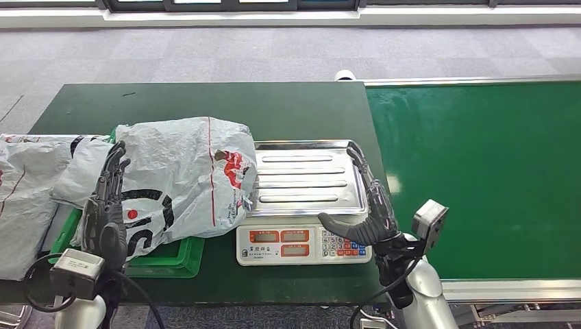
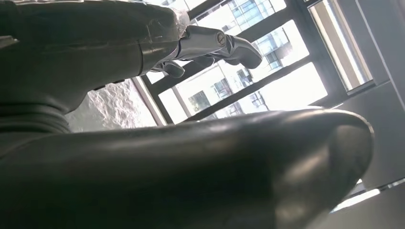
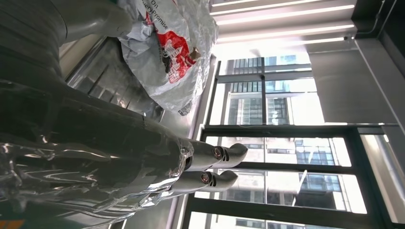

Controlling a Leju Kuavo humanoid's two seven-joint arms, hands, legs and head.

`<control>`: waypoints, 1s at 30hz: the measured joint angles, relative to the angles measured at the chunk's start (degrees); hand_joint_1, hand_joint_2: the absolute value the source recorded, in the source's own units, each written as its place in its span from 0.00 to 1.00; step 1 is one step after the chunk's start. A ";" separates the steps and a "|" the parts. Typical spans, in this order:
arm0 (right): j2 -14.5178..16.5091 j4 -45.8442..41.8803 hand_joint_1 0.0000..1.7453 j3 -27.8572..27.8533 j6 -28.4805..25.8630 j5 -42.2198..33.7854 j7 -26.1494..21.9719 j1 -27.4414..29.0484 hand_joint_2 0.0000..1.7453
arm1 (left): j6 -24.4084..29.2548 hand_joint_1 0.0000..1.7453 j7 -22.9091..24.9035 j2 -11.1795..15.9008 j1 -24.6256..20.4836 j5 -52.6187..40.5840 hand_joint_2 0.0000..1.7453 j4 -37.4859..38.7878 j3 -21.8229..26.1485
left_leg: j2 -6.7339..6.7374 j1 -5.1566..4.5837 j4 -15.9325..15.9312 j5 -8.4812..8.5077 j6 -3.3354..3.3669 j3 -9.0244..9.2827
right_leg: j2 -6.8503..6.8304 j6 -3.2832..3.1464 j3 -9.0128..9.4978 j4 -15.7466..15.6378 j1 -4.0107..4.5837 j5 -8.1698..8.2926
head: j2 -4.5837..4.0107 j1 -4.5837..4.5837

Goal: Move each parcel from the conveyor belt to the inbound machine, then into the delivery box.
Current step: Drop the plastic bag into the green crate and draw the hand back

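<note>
Green tray (image 1: pixel 177 258) mostly buried under the bag (image 1: pixel 185 178) (near rim and left edge alone peeking out). Second bag (image 1: pixel 24 199) cut off by the left picture edge. Scale (image 1: pixel 303 245) readout and keypad too small to read. Bag print partly folded away, lettering broken by creases. Left hand (image 1: pixel 106 205) palm side pressed against the bag, contact itself hidden. Left wrist view swamped by the blurred thumb (image 2: pixel 191 171), bag a pale patch (image 2: pixel 112 107) behind. Right wrist view: scale pan (image 3: pixel 114 86) half covered by the right hand (image 3: pixel 119 157), bag cropped at the top edge.
</note>
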 joint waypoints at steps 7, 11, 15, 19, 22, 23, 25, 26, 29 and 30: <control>-0.02 0.34 0.00 -0.03 1.26 -0.27 -0.48 0.17 1.00 | -6.60 0.00 -6.00 -0.83 1.15 11.44 1.00 -2.04 -0.39 | 0.00 0.00 0.00 0.00 0.00 0.00 | 0.00 0.00 0.00 0.00 0.00 0.00 | 0.00 0.00; -0.02 -1.16 0.00 -0.02 2.02 -0.82 -0.90 1.08 1.00 | -9.01 0.00 -7.63 -2.06 2.95 14.36 1.00 -5.17 -2.43 | -0.02 0.00 0.00 -0.01 0.01 -0.01 | -0.01 0.01 0.01 0.00 -0.01 -0.01 | 0.01 0.00; -0.02 -2.35 0.00 -0.03 2.14 -0.98 -0.93 1.74 1.00 | -9.27 0.00 -7.77 -2.80 3.96 14.44 1.00 -6.86 -3.83 | -0.01 -0.01 0.00 -0.03 0.02 -0.01 | -0.01 0.03 0.01 -0.01 -0.02 -0.02 | 0.00 0.00; -0.02 -3.00 0.00 -0.02 2.15 -1.13 -0.99 1.96 1.00 | -9.33 0.00 -7.97 -3.05 4.34 14.49 1.00 -7.56 -4.33 | -0.01 -0.01 0.00 -0.03 0.02 0.02 | -0.01 0.03 0.02 -0.01 -0.01 -0.02 | 0.00 0.00; -0.01 -3.81 0.00 -0.02 2.13 -1.59 -1.41 2.57 0.75 | -10.07 0.00 -7.54 -3.43 4.59 16.17 1.00 -7.76 -5.18 | -0.02 -0.01 0.00 -0.02 0.01 0.03 | -0.02 0.02 0.03 -0.01 -0.01 -0.02 | 0.00 0.00; 0.02 -4.32 0.00 -0.02 1.95 -1.68 -1.60 2.96 0.50 | -10.46 0.00 -6.86 -3.62 4.76 17.60 1.00 -7.72 -5.85 | -0.02 -0.01 0.00 -0.02 0.01 0.03 | -0.02 0.02 0.03 -0.01 -0.01 -0.02 | 0.01 0.00; 0.16 -5.59 0.00 0.13 1.09 -1.44 -1.84 3.88 0.00 | -10.73 0.00 -5.12 -4.02 5.05 20.44 1.00 -7.34 -7.70 | -0.02 -0.01 0.00 -0.02 0.01 0.02 | -0.02 0.03 0.03 -0.01 -0.01 -0.02 | 0.01 0.00; 0.26 -6.27 0.00 0.34 0.50 -1.13 -1.90 4.35 0.25 | -10.44 0.00 -4.43 -4.16 5.13 21.29 1.00 -6.94 -8.82 | -0.02 -0.01 0.00 -0.02 0.01 0.02 | -0.02 0.03 0.03 -0.01 -0.01 -0.02 | 0.01 0.00; 0.55 -8.13 0.00 1.68 -1.23 0.43 -2.54 5.68 1.00 | -8.83 0.00 -3.32 -4.31 5.03 22.02 1.00 -5.23 -12.26 | -0.02 -0.01 0.00 -0.05 0.03 0.01 | -0.01 0.03 0.02 -0.01 -0.01 -0.03 | 0.00 0.00; 0.64 -8.62 0.00 2.30 -1.74 0.95 -3.08 6.04 1.00 | -8.34 0.00 -3.10 -4.30 4.94 22.22 1.00 -4.67 -13.34 | -0.02 -0.01 0.00 -0.07 0.04 0.01 | -0.01 0.04 0.02 -0.02 -0.01 -0.03 | 0.00 0.00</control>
